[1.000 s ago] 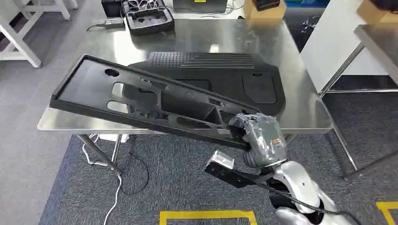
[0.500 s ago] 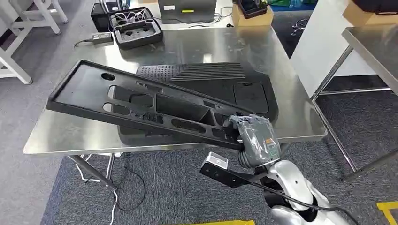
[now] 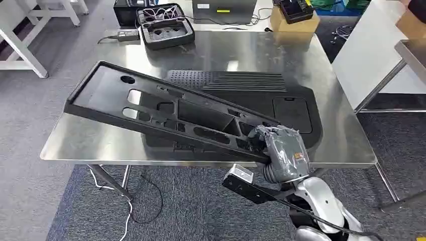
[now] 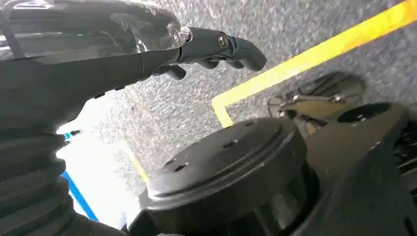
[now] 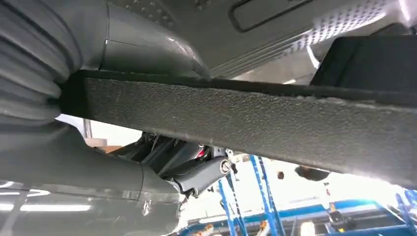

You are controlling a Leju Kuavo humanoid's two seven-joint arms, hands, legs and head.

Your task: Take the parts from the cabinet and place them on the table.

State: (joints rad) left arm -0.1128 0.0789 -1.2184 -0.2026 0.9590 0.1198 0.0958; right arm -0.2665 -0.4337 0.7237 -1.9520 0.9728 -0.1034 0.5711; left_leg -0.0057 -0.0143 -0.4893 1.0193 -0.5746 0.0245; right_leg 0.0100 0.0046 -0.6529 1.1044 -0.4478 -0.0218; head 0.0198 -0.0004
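A long black frame panel [image 3: 150, 110] with several cut-outs hangs tilted over the steel table [image 3: 95, 145], its far end higher and to the left. My right hand [image 3: 279, 150] grips its near right end, just past the table's front edge. The same panel's textured edge [image 5: 246, 118] crosses the right wrist view, clamped between thumb and fingers. A second black panel [image 3: 281, 108] with a ribbed grille lies flat on the table beneath it. My left hand [image 4: 216, 46] hangs over the grey floor, holding nothing, its dark fingers curled in a little.
At the table's far edge sit an open black case [image 3: 166, 25], a grey box [image 3: 223, 9] and a cardboard box [image 3: 294, 17]. Another steel table [image 3: 412, 50] stands to the right, white furniture legs [image 3: 22, 45] to the left. Cables [image 3: 125, 206] trail under the table.
The whole view has shifted, so the camera has moved and the table now sits closer. My right hand keeps its grip on the frame panel, which now reaches further over the table.
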